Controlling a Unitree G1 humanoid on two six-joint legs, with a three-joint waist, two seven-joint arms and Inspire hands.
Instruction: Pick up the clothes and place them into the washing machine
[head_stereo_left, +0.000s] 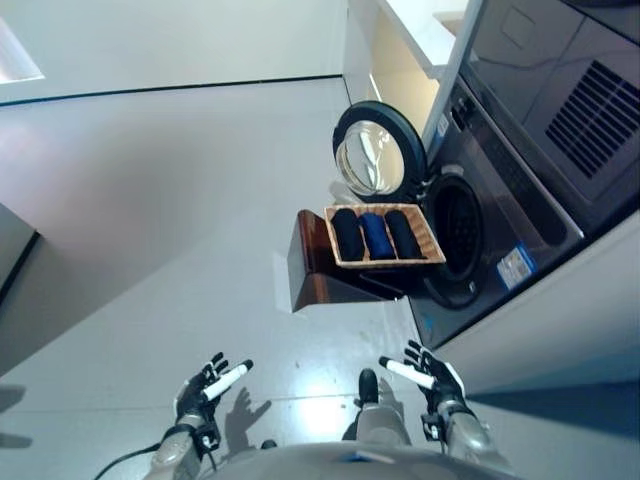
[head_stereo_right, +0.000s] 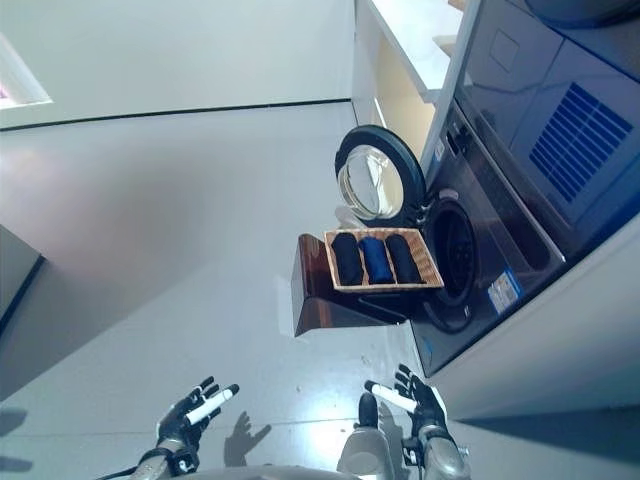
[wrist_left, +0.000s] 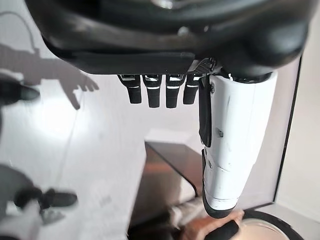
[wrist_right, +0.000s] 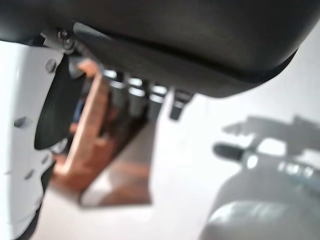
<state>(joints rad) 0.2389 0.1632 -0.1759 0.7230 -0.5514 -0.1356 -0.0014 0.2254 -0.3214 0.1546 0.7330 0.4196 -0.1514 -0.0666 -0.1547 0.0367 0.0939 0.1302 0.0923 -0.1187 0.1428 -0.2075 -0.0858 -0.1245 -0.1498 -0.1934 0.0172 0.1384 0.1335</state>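
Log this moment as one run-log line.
stage: approach, nothing grasped | left hand: open, empty | right hand: open, empty | three dark rolled clothes: in woven wicker basket on brown stand | grey washing machine: round door open

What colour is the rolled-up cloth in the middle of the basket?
Blue. The middle rolled cloth lies between two black ones in the woven basket, clearest in the left eye view.
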